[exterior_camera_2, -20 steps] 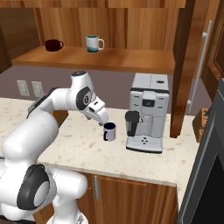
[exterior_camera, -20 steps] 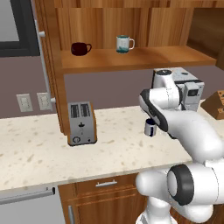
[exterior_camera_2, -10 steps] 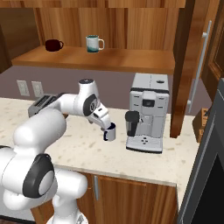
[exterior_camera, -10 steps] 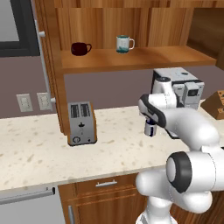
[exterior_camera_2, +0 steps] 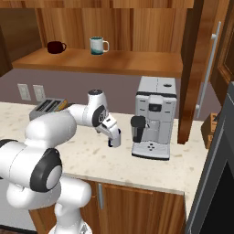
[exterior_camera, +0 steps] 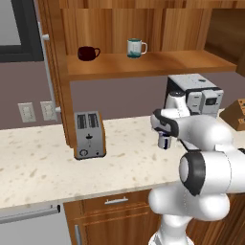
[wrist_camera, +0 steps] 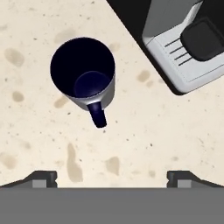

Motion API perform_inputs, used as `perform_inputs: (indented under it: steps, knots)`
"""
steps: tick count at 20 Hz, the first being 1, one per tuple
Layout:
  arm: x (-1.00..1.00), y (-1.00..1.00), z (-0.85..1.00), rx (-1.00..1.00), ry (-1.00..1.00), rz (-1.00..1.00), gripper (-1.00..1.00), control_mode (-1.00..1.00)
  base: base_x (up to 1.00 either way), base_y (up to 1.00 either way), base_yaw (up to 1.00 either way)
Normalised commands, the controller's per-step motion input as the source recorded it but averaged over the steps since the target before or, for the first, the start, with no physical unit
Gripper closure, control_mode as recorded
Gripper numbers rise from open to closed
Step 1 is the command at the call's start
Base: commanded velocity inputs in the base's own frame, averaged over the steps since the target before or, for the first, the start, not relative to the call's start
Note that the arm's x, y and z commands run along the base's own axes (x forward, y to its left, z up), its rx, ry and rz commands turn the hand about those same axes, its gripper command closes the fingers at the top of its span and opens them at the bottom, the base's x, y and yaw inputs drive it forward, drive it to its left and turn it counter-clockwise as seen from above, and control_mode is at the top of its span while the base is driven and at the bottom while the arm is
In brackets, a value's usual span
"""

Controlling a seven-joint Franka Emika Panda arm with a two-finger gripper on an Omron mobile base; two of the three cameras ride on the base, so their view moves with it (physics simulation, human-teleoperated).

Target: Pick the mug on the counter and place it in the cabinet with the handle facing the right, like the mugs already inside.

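Status entry, left to right, as I read it from the remote station.

- Toaster (exterior_camera: 89, 134): on the counter (exterior_camera: 33, 162) at far left; no part in the task.
- Cabinet (exterior_camera: 143, 64) shelf, above: maroon mug (exterior_camera: 87, 53) and teal-rimmed mug (exterior_camera: 134, 48) in place, the teal one's handle pointing right. Free board to their right.
- Gripper (exterior_camera_2: 114, 138): low over the counter, jaws spread wide, nothing between them. In the hand view the two tips (wrist_camera: 41, 177) stand far apart with bare stone between.
- Mug (wrist_camera: 84, 74): upright on the counter, just ahead of the hand, just left of the coffee machine (exterior_camera_2: 153, 116); its handle (wrist_camera: 97, 114) points toward the fingertips.
- Progress, my judgement: approach nearly done; grasp, lift, transfer to shelf and turning the handle rightward all remain.
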Motion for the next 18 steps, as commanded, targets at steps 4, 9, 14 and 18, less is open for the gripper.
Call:
perform_inputs:
  steps: [4, 9, 14, 18]
  knots:
    - [0.14, -0.03, -0.20, 0.00, 0.00, 0.00, -1.00, -1.00, 0.00, 0.00, 0.00]
    - [0.17, -0.06, -0.13, 0.01, 0.00, 0.00, -1.00, -1.00, 0.00, 0.00, 0.00]
    - [0.22, -0.10, -0.13, 0.00, 0.00, 0.00, -1.00, -1.00, 0.00, 0.00, 0.00]
    - [0.22, -0.05, -0.12, 0.00, -0.01, 0.00, -1.00, -1.00, 0.00, 0.00, 0.00]
